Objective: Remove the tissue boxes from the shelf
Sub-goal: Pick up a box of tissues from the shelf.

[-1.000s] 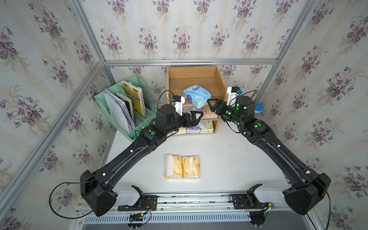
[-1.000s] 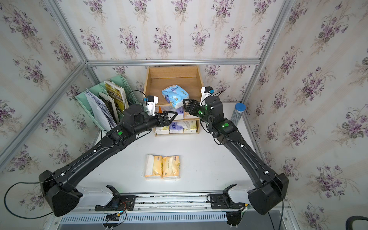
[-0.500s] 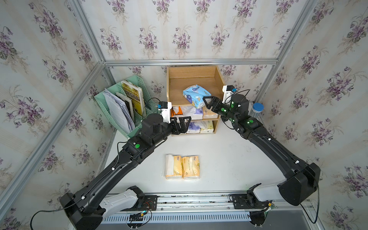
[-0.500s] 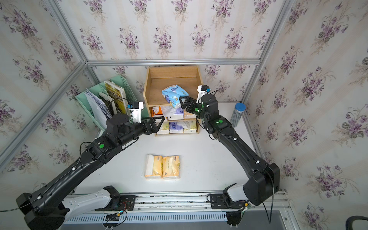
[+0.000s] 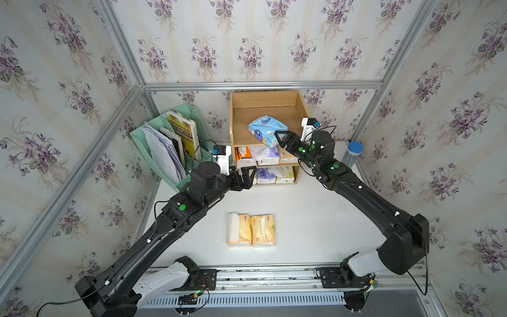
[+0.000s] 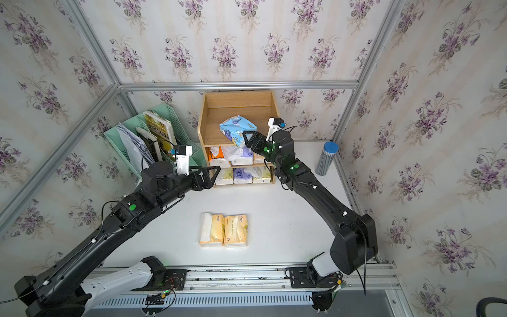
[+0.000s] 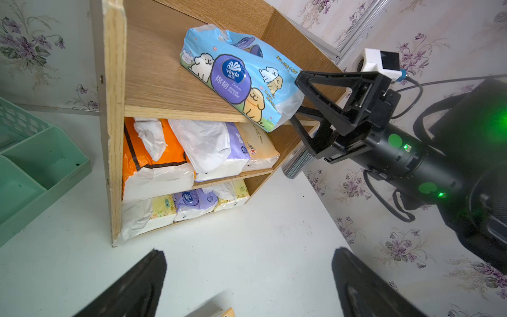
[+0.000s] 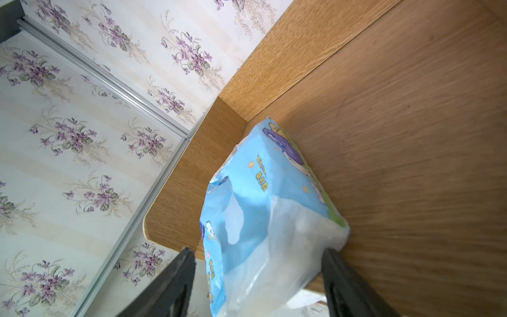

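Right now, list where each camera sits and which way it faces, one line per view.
Top views: high above the front of the table, looking down at the shelf; whole left arm with left end effector, right arm with right end effector.
Left wrist: on the left arm, facing the shelf's open front; own open fingers, plus the right end effector straddling the blue pack.
Right wrist: on the right arm, facing the top tier; own fingers flank the blue pack.
Shared: every view shows the blue pack.

The tissue pack [image 7: 241, 74] is light blue with cartoon dogs, the shelf [image 7: 153, 76] light-brown woodgrain.
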`<state>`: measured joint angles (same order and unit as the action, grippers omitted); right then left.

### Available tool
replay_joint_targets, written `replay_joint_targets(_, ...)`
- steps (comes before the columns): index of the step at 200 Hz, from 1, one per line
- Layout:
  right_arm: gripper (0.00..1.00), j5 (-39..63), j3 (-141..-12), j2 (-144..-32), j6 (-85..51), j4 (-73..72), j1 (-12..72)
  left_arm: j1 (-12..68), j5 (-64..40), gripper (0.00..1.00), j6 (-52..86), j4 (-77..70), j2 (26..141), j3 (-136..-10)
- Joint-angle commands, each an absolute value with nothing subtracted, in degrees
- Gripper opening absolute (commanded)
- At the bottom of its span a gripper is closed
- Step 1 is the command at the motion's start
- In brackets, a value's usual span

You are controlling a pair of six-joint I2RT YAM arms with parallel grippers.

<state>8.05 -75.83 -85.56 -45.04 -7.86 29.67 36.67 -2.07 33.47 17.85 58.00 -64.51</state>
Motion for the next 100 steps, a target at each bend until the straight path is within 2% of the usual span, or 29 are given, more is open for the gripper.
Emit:
replay_joint_targets(1, 0.68, 5.26, -76.09, -86.19, -46.68, -7.6, 29.97, 36.48, -1.07, 0.99, 31.98, 18.32, 57.41, -64.5)
replay_joint_targets(26, 0.53, 3.77, -77.49, -86.74, -46.03, -6.94, 30.28, 36.31, -0.47, 0.99, 31.6, 18.81, 56.8, -64.08)
replay_joint_targets(78, 0.15, 2.25, -79.66, -86.8, -43.71, -4.49, 31.47, 36.35, -3.15, 0.99, 33.49, 16.88, 58.76, -63.85)
replay_joint_targets(100, 0.09, 0.95, -79.21, -85.34, -42.39, -2.85, 33.3, 36.39, -5.07, 0.99, 34.4, 16.07, 60.39, -65.12)
